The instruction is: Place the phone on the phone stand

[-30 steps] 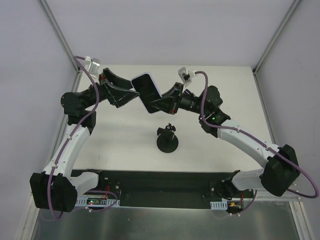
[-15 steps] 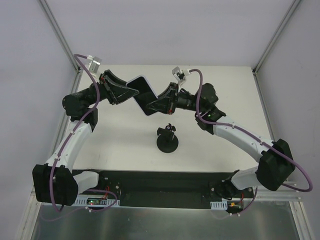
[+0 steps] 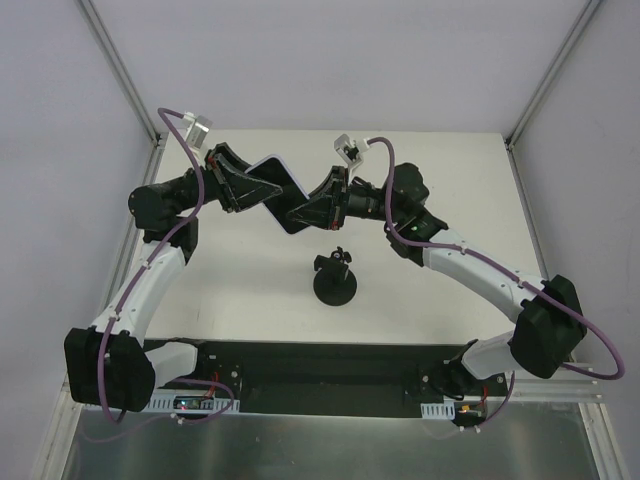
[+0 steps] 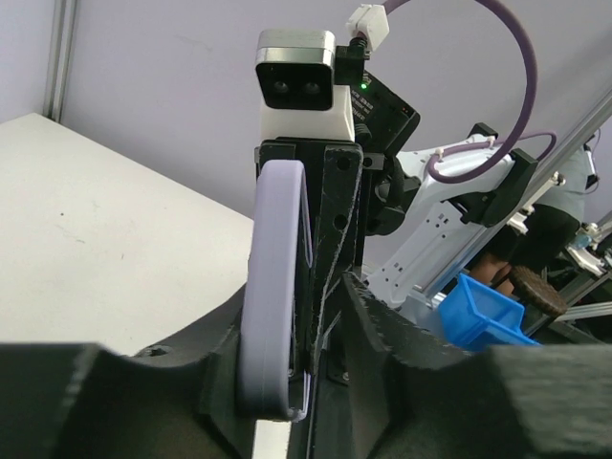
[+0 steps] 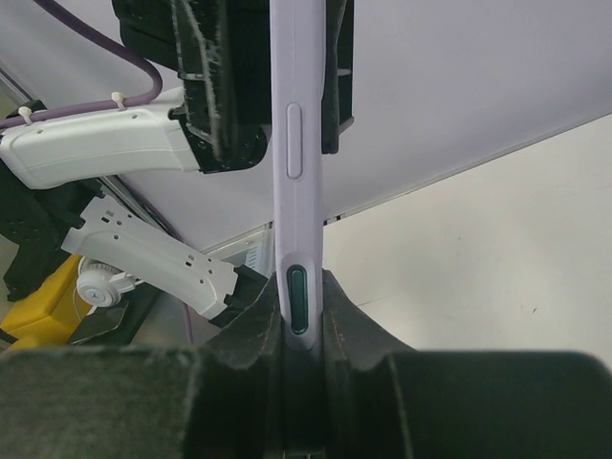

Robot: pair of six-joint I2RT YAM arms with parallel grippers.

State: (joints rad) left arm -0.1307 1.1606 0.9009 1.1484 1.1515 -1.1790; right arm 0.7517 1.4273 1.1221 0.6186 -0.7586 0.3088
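- Over the far middle of the bench (image 3: 450,170): holding the phone (image 3: 283,190) aloft, tilted on edge.
- At one end between the part-open left gripper (image 3: 256,188) jaws, clamped at the other by the right gripper (image 3: 306,210) jaws.
- Lifted but not placed; judged mid-handover.
- Left to do: carrying to the phone stand (image 3: 335,281), bare near the bench's middle, and seating there.

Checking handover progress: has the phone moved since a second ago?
Yes. The phone shifted slightly left and turned more edge-on, judged against the phone stand.
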